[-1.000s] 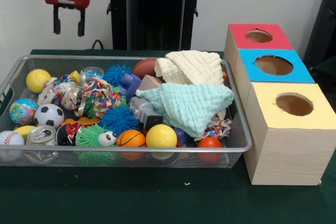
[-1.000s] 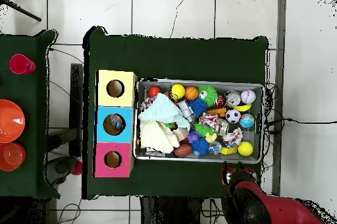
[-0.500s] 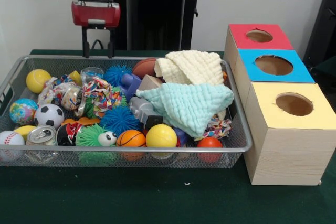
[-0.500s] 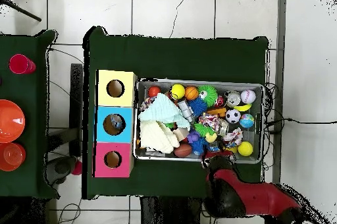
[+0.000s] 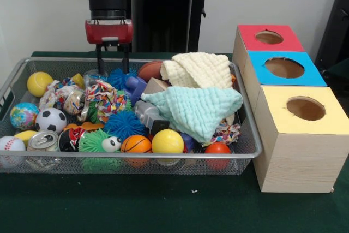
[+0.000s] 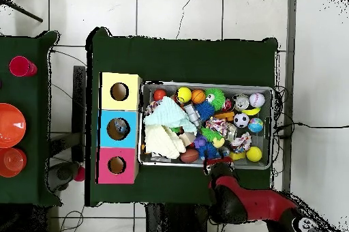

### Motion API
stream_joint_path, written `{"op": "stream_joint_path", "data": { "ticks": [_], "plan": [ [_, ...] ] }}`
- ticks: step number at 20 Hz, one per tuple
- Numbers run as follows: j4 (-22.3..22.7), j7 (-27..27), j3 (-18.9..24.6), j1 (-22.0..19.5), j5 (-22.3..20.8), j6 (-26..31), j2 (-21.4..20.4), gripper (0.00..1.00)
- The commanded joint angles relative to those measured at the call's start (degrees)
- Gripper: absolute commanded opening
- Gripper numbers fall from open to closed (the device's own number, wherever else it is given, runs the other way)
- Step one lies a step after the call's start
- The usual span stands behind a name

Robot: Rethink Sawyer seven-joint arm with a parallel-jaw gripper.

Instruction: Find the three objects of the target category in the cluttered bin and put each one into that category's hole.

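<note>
- Your robot's hand (image 5: 112, 60) hangs over the far rim of the wire bin (image 5: 246, 147), its two fingers parted and nothing between them, tips just above a blue spiky ball (image 5: 121, 77) at the back of the heap.
- The step in hand reads as the search and approach: nothing has been lifted, and an object can be seen in the blue box's hole.
- The task does not name the target category, so you cannot tell which items count. Balls crowd the bin's 9 o'clock side: a yellow ball (image 5: 39, 83), a globe ball (image 5: 24, 115), a football (image 5: 50, 120), a baseball (image 5: 11, 145).
- Two cloths, one cream (image 5: 197, 69) and one mint (image 5: 194, 109), blanket the 3 o'clock half and may hide more.
- The next move calls for a straight drop onto one chosen item, fingers clearing the rope toy (image 5: 105, 100) beside it, then a carry toward 3 o'clock.
- The boxes sit touching the bin there, in the front view: red (image 5: 268, 38) farthest, blue (image 5: 284, 68) in the middle, yellow (image 5: 305, 108) nearest.
- A dark green worktop (image 5: 163, 205) carries everything. From overhead, white floor tiles (image 6: 177, 11) surround it, and a second green table at 9 o'clock holds orange bowls (image 6: 11, 124).
</note>
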Motion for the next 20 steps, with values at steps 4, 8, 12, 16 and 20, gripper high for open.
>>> {"op": "stream_joint_path", "data": {
  "ticks": [4, 8, 12, 16, 20],
  "plan": [
    [-8.8, 4.5, 0.2, -2.4, -5.1, 0.0, 5.8, 1.00],
    [-9.1, 3.8, 0.3, -3.1, -6.7, 1.9, 5.4, 1.00],
    [-9.3, 2.9, -0.2, -3.6, -8.1, 3.8, 4.5, 1.00],
    [-9.4, 2.6, -0.2, -4.8, -9.2, 5.3, 3.6, 1.00],
    [-8.7, 2.3, 1.0, -5.8, -10.5, 7.1, 2.1, 1.00]
  ]
}}
